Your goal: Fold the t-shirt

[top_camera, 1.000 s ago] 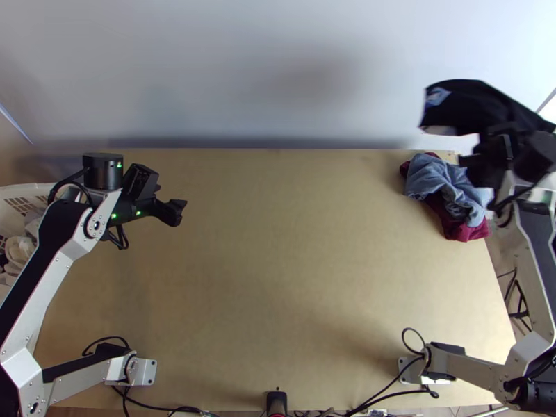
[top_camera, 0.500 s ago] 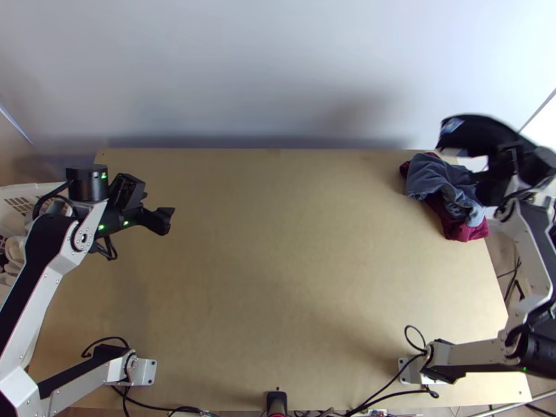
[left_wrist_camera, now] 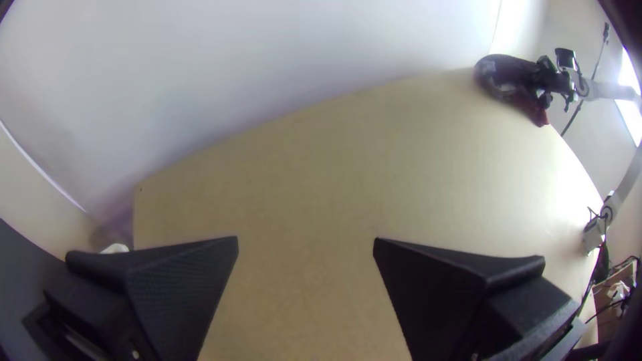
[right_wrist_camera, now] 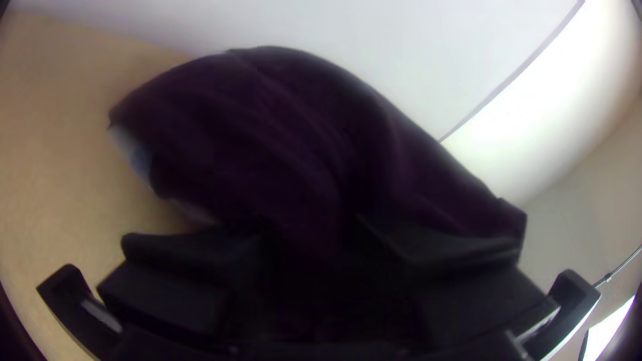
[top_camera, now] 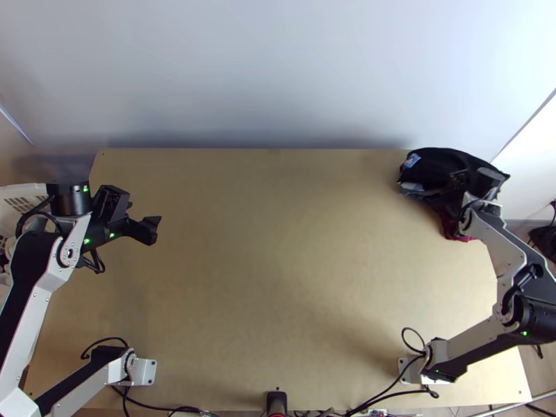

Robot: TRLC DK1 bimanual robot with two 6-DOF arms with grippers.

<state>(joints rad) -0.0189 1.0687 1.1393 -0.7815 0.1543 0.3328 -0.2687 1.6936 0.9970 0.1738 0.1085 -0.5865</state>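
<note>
The dark t-shirt (top_camera: 434, 163) lies bunched under the open right gripper (top_camera: 459, 182), at the table's (top_camera: 278, 264) far right; the left gripper (top_camera: 151, 229), left, is open.

Robot lab; arms (top_camera: 504, 251), wooden table (top_camera: 278, 243)

I record a white basket (top_camera: 29, 187) beside the bench (top_camera: 278, 264) at its left, a pale wall (top_camera: 278, 69) along its far edge, and a black fixture (top_camera: 276, 402) mid-way along its near edge.
</note>
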